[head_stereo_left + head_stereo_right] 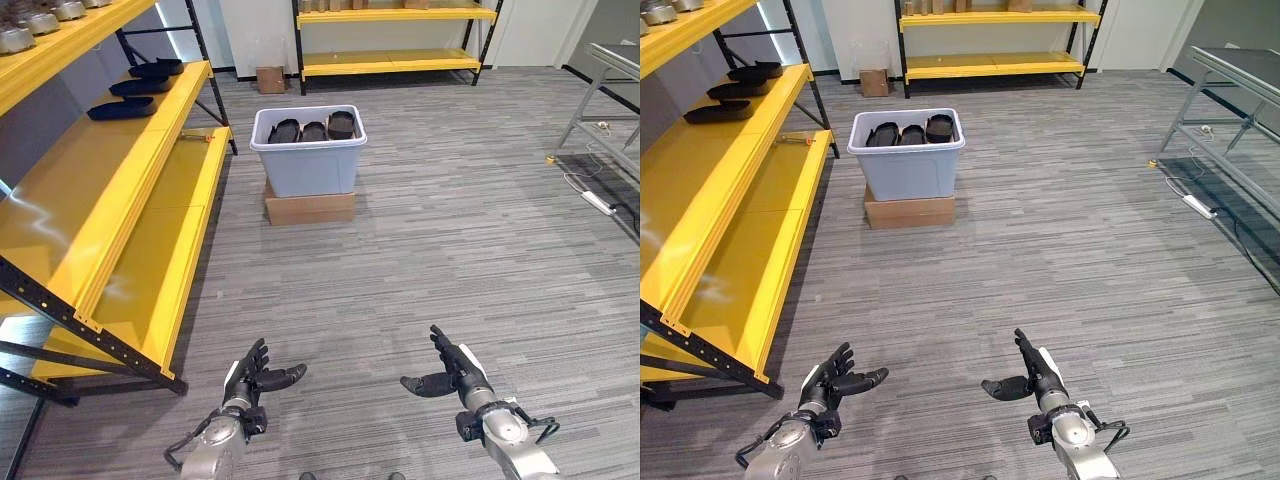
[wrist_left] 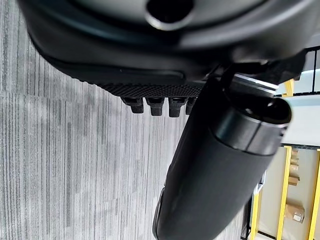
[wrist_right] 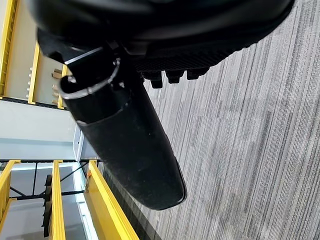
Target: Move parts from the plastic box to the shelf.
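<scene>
Your left hand [image 1: 250, 383] and right hand [image 1: 452, 372] hover well above the carpet, fingers straight, holding nothing. The dark parts [image 1: 314, 130] lie in the plastic box [image 1: 308, 160] on a cardboard carton [image 1: 309, 208], well ahead of you. The yellow shelf [image 1: 120, 215] stands to your left, with other dark parts [image 1: 140, 86] on it.

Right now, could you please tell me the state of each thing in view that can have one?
Pale grey plastic box: open-topped, resting on a flat cardboard box, holding three dark parts.
Yellow metal shelf: three dark trays lying on its middle level.
Left hand: open, fingers relaxed, holding nothing.
Right hand: open, fingers straight, holding nothing.
</scene>
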